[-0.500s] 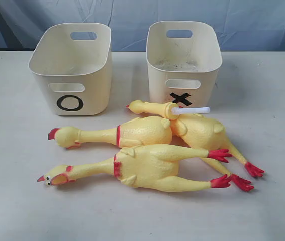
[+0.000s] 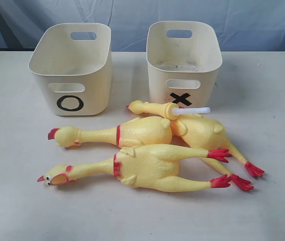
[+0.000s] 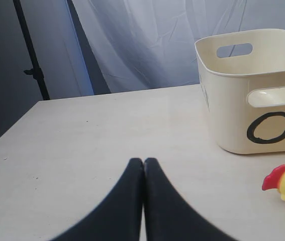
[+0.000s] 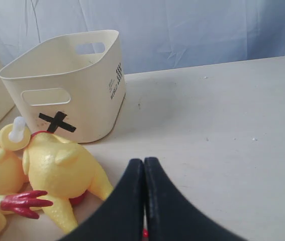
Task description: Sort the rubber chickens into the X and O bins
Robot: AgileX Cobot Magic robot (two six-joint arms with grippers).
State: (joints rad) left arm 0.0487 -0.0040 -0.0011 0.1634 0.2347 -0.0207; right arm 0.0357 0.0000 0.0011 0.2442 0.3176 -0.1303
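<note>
The left fingers [image 3: 129, 201] are clenched together above the pale desk [image 3: 82, 150], gripping nothing. The right fingers [image 4: 129, 201] are likewise pressed tight and empty, near a red-footed leg. Three bumpy yellow rubber chickens [image 2: 147, 168] lie touching, side by side, just before the smooth, round-cornered O bin [image 2: 89, 95] and X bin [image 2: 157, 85]. Wide desk stretches either side.

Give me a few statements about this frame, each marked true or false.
1. All three rubber chickens lie on the table, outside both bins. True.
2. In the exterior view the O bin stands right of the X bin. False: it stands to the left.
3. The left gripper is shut and holds nothing. True.
4. The chicken with the white stick lies closest to the O bin. False: it lies in front of the X bin.
</note>
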